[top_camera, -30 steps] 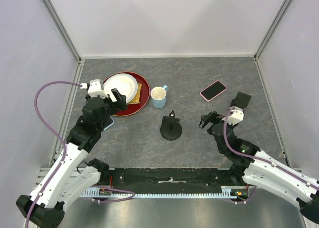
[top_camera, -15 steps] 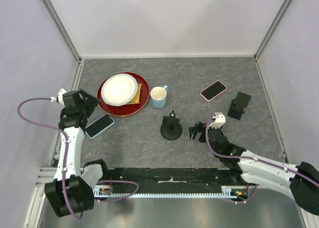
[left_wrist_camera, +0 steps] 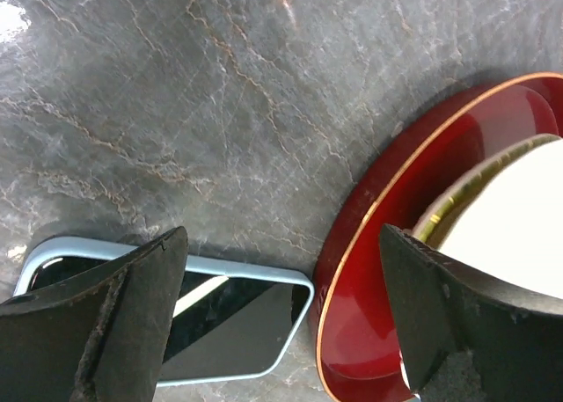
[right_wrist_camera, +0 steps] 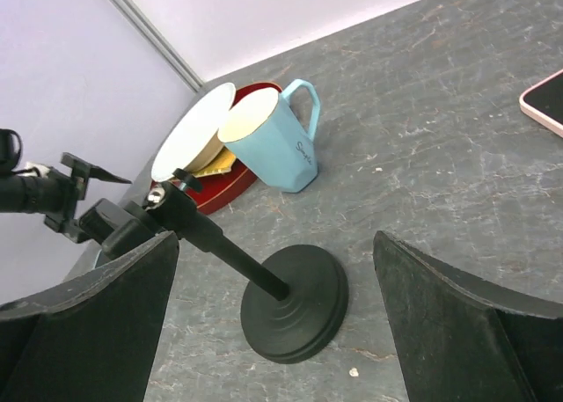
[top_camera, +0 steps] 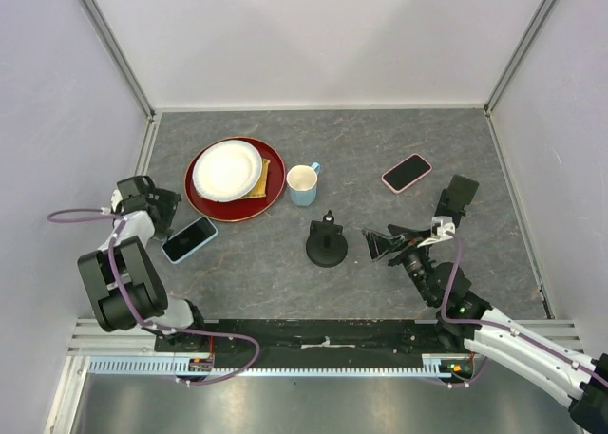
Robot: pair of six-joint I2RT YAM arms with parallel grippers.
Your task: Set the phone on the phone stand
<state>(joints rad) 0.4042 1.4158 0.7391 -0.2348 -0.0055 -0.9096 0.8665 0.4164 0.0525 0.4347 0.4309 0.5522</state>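
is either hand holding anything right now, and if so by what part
Nothing is held. The left hand is open near the blue-cased phone, and the right hand is open facing the phone stand.

I log a grey marbled table [top_camera: 361, 149]. At 10 o'clock from its centre a round red dish [top_camera: 220, 212] lies flat. A white plate [top_camera: 228, 170] rests on it, shifted toward 10 o'clock. A flat yellow piece [top_camera: 265, 178] shows from under the white plate at its 3 o'clock edge. Just beside the dish, at its 3 o'clock, a light blue cup [top_camera: 303, 184] stands upright, handle toward 1 o'clock. Contact with the dish I cannot confirm. Lettering on its side is too small to read.
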